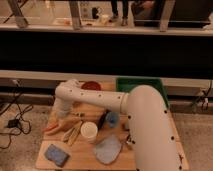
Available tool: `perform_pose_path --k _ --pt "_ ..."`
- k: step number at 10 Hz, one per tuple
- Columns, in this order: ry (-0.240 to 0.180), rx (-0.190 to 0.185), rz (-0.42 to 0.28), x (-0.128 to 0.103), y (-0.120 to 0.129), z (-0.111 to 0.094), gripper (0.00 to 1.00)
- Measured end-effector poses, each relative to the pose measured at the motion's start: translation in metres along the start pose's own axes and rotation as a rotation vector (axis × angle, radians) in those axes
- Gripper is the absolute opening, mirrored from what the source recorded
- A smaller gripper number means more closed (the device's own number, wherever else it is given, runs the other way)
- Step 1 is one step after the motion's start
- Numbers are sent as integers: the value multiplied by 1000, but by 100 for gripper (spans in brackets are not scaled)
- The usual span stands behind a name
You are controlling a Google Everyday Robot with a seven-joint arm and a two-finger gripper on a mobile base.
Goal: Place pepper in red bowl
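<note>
The pepper [50, 128] is a small orange-red piece held in my gripper over the left edge of the wooden table [85, 162]. The red bowl [91, 86] sits at the table's back, just behind my white arm. The arm reaches left across the table, bends at an elbow [65, 92], and points down. My gripper [60, 119] hangs low over the table's left side, closed on the pepper. The wrist hides much of the gripper.
Pale tan utensils [73, 131] lie beside a white cup [89, 132]. A blue sponge [56, 154] and a grey cloth [107, 149] lie at the front. A blue cup [112, 118] stands mid-table. A green tray [142, 85] stands at the back right. Cables trail on the floor at left.
</note>
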Motion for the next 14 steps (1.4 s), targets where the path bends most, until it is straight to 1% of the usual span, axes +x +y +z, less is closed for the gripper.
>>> perform_pose_path --k 1,3,5,10,14 --pt "-9 10 2 -1 -2 -2 0" --pt "-16 33 11 6 -10 -18 0" --pt "-16 47 0 -2 -18 -30 0" --pt "-14 106 -25 -15 -32 -72 0" --pt "-15 103 -25 -15 -32 -70 0"
